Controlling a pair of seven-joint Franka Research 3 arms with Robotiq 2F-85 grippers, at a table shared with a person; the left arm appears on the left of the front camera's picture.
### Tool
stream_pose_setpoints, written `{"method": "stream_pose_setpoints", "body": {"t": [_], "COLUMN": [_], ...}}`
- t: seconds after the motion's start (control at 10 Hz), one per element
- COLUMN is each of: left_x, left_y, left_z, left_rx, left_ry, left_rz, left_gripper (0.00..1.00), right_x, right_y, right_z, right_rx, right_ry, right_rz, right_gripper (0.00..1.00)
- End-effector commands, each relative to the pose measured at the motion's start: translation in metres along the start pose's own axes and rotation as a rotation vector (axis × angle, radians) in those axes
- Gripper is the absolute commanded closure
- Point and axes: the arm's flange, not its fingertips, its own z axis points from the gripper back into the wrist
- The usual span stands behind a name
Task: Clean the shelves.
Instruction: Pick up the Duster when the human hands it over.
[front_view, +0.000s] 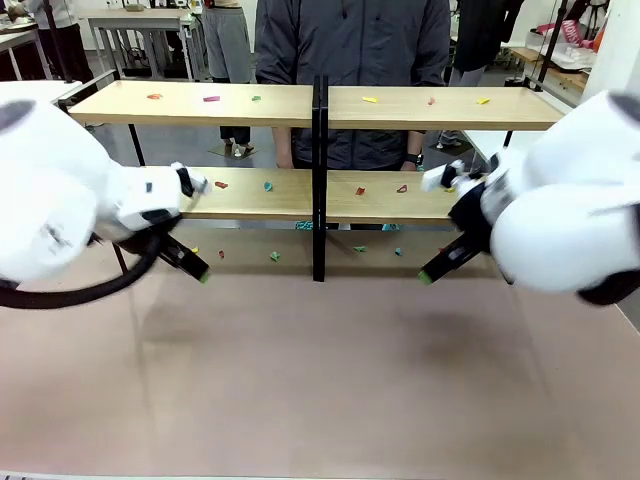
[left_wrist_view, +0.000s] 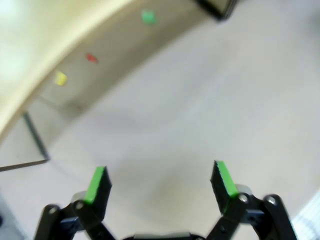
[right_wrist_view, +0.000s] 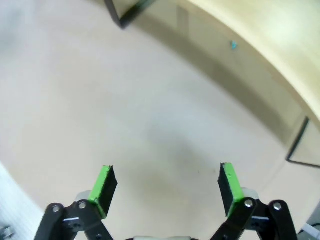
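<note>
Shelves (front_view: 250, 104) stand across the far side of the worktop (front_view: 320, 390), two light boards on a black frame with a black centre post; small coloured scraps (front_view: 211, 98) lie scattered on the upper board, the lower board and the worktop beneath; left hand (left_wrist_view: 160, 179) low over bare worktop just short of the left section, jaws spread wide, nothing between the pads; right hand (right_wrist_view: 167, 181) likewise before the right section, wide open and empty; person (front_view: 350, 40) in a dark jacket stands behind the shelves
</note>
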Motion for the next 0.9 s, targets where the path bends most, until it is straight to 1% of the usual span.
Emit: {"method": "stream_pose_setpoints", "body": {"t": [0.0,0.1,0.3,0.4,0.5,0.6,0.7,0.8], "left_x": [-0.052,-0.068,-0.098,-0.117,-0.132,-0.132,-0.091,-0.102], "left_y": [0.017,0.025,0.039,0.043,0.044,0.040,0.065,0.073], "left_z": [0.106,0.148,0.204,0.226,0.238,0.231,0.272,0.293], "left_rx": [-0.132,-0.164,-0.117,-0.103,-0.072,0.108,-0.073,-0.012], "left_ry": [-0.087,-0.174,-0.327,-0.405,-0.486,-0.504,-0.415,-0.480], "left_rz": [-0.056,-0.057,-0.042,-0.028,-0.004,0.130,0.001,0.053], "left_gripper": [0.00,0.00,0.00,0.00,0.00,0.00,0.00,0.00], "right_x": [-0.077,-0.090,-0.115,-0.127,-0.136,-0.138,-0.099,-0.110], "right_y": [-0.012,-0.016,-0.026,-0.033,-0.038,-0.038,-0.043,-0.048], "right_z": [0.103,0.144,0.207,0.229,0.242,0.234,0.274,0.292], "right_rx": [0.075,0.090,-0.011,-0.067,-0.100,-0.252,-0.059,-0.133], "right_ry": [-0.066,-0.099,-0.236,-0.286,-0.335,-0.347,-0.307,-0.344], "right_rz": [0.010,0.006,-0.032,-0.064,-0.091,-0.098,-0.084,-0.098], "right_gripper": [0.00,0.00,0.00,0.00,0.00,0.00,0.00,0.00]}}
